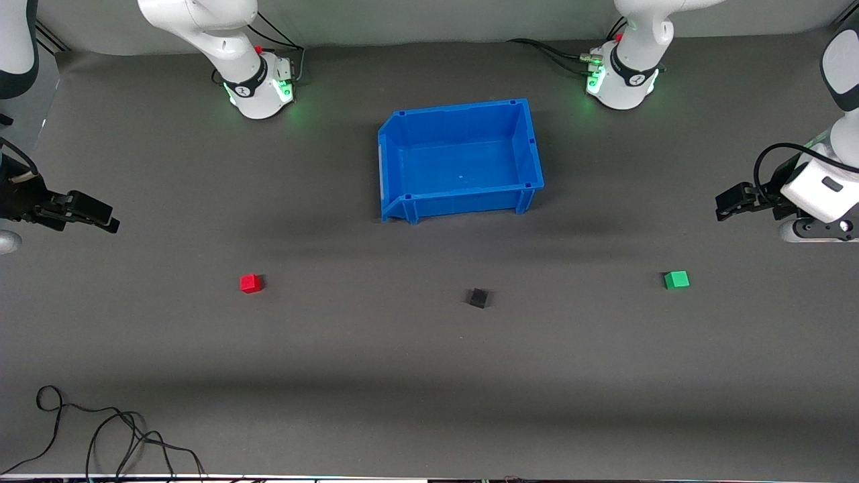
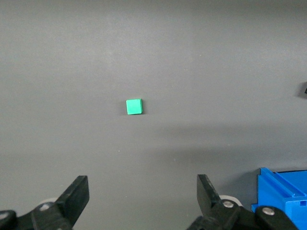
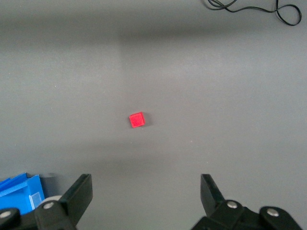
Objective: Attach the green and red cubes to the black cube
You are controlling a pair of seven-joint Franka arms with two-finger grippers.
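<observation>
A red cube [image 1: 251, 283] lies on the grey mat toward the right arm's end; it also shows in the right wrist view [image 3: 137, 119]. A green cube [image 1: 676, 280] lies toward the left arm's end and shows in the left wrist view [image 2: 134, 106]. A black cube [image 1: 477, 298] lies between them, nearer the front camera than the bin. My left gripper [image 1: 723, 205] is open and empty, up in the air at the left arm's end; it also shows in its wrist view [image 2: 143, 194]. My right gripper [image 1: 107, 220] is open and empty at the right arm's end, seen also in its wrist view [image 3: 146, 191].
A blue bin [image 1: 533, 144] stands empty at the middle of the mat, between the arm bases. Its corner shows in both wrist views [image 2: 283, 191] [image 3: 19, 191]. A black cable [image 1: 100, 429] lies at the front edge, toward the right arm's end.
</observation>
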